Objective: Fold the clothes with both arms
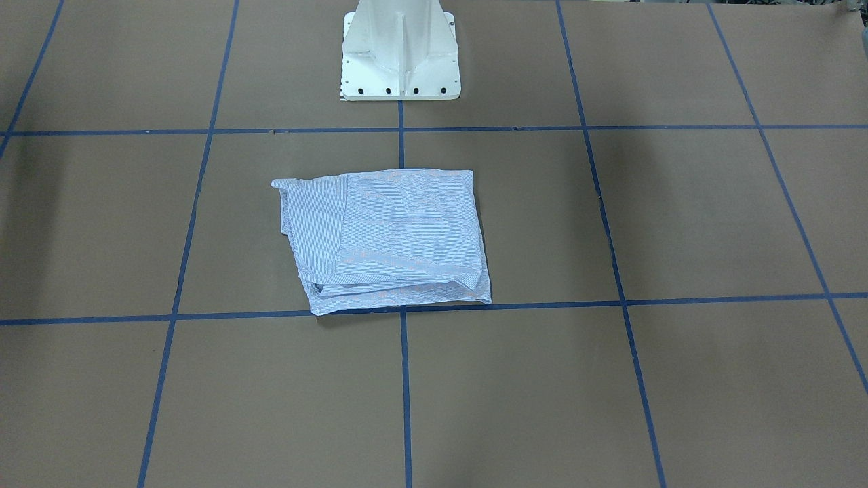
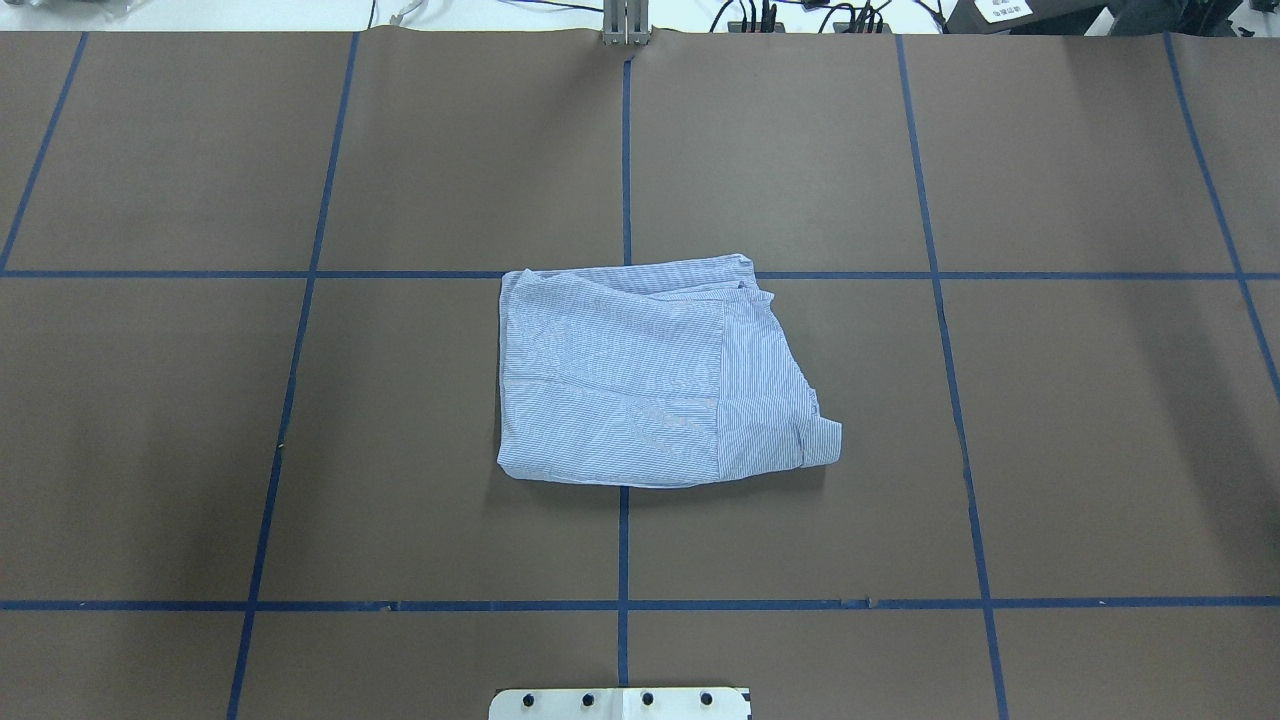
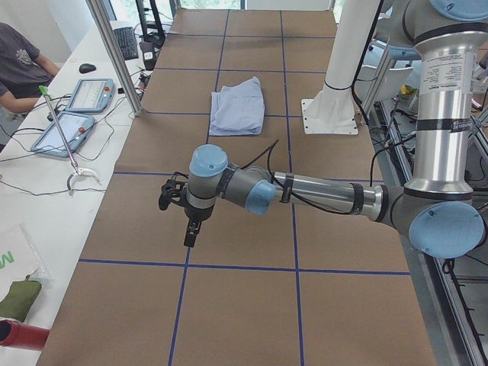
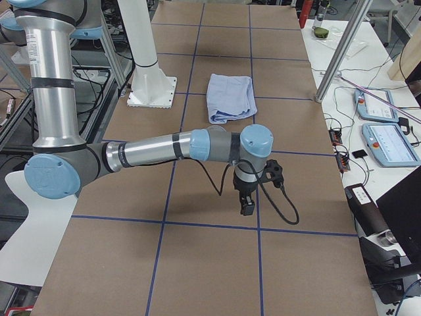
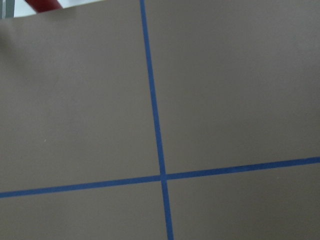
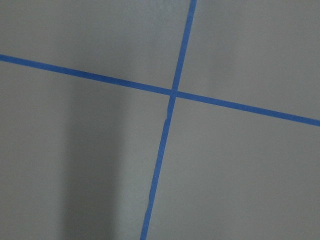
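Overhead exterior, folded shirt (image 2: 640, 375), white pedestal (image 2: 530, 708) nearby

The folded blue-and-white striped shirt (image 2: 620, 380) sits near the white metal stand (image 1: 400, 54); the flat brown table top (image 2: 1050, 430) lies open on every other side.

4 ext cams, all on shirt (image 2: 620, 380)

Blue tape lines (image 2: 622, 540) grid the brown table (image 2: 450, 150); beyond its operator-side edge a white bench (image 3: 53, 213) carries two tablets (image 3: 90, 94), a keyboard (image 3: 126, 43) and a mouse (image 3: 88, 68), with a person (image 3: 19, 65) seated there.
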`<action>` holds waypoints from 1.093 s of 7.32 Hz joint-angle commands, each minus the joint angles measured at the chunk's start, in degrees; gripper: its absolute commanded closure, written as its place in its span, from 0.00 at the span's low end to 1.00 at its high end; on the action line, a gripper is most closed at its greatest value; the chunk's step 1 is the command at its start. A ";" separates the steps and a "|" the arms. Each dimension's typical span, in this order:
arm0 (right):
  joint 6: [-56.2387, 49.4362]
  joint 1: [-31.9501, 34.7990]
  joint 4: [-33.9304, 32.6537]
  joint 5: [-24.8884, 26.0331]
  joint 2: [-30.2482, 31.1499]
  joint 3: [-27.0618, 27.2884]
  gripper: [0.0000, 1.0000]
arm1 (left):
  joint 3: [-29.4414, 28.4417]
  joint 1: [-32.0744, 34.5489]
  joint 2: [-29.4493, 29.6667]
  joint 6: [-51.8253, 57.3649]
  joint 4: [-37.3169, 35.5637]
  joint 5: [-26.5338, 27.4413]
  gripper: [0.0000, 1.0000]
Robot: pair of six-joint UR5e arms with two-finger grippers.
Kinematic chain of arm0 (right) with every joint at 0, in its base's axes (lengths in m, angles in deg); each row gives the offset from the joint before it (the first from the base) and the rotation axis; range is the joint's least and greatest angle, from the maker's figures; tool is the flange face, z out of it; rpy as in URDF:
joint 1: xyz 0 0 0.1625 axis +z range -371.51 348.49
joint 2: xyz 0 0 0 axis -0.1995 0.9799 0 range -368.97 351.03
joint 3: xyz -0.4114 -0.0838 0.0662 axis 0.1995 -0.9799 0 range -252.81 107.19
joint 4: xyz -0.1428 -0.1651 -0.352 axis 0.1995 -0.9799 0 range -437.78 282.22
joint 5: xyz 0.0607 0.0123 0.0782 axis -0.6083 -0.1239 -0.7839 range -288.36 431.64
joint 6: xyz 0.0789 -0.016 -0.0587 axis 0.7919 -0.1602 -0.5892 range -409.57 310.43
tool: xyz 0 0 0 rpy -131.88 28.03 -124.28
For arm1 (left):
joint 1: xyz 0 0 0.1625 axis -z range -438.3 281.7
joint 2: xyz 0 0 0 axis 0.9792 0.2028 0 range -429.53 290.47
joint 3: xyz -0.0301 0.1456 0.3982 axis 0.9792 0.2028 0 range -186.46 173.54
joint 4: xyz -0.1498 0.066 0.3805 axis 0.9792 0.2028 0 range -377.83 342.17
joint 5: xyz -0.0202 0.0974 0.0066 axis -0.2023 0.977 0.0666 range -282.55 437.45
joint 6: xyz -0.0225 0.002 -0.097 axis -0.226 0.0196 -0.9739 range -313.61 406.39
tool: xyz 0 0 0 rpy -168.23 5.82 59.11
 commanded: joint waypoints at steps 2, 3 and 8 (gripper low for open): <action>0.96 0.77 0.59 -3.22 3.42 -2.61 0.00 | -4.66 3.80 -1.54 11.66 -1.40 -0.19 0.00; 2.01 0.77 0.68 -4.80 3.69 -3.31 0.00 | -4.67 3.80 -1.54 11.67 -3.15 -0.37 0.00; 10.63 -0.46 1.91 -5.17 3.70 -4.89 0.00 | -3.53 3.62 -1.80 11.06 -9.05 -6.92 0.00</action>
